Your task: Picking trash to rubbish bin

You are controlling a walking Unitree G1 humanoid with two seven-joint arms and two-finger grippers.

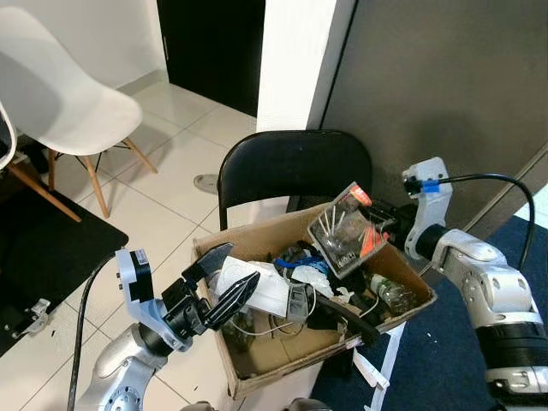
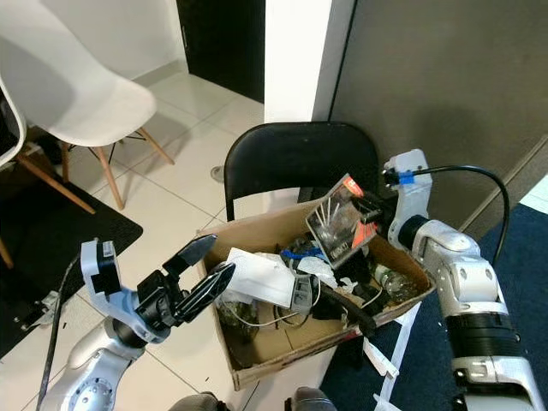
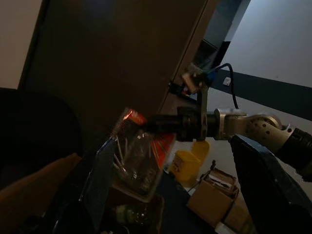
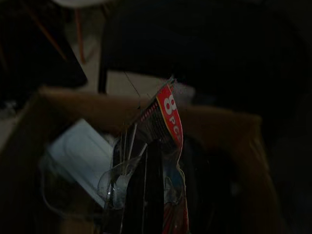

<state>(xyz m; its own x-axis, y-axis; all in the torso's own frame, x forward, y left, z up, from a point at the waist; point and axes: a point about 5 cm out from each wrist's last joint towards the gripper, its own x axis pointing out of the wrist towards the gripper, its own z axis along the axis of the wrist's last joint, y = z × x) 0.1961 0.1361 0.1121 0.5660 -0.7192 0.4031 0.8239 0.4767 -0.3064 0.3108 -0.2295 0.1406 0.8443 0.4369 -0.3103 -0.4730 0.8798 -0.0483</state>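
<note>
From the head views: the right gripper (image 1: 381,224) has its fingers clamped on a clear plastic packet (image 1: 342,229) with a red card, held tilted just above the far right corner of the cardboard box (image 1: 257,364) of rubbish. The left gripper (image 1: 224,287), fingers apart and empty, points in over the box's left edge.

Left wrist view: the packet hangs from the right arm.

Right wrist view: dark, the packet's long axis running along the fingers.
</note>
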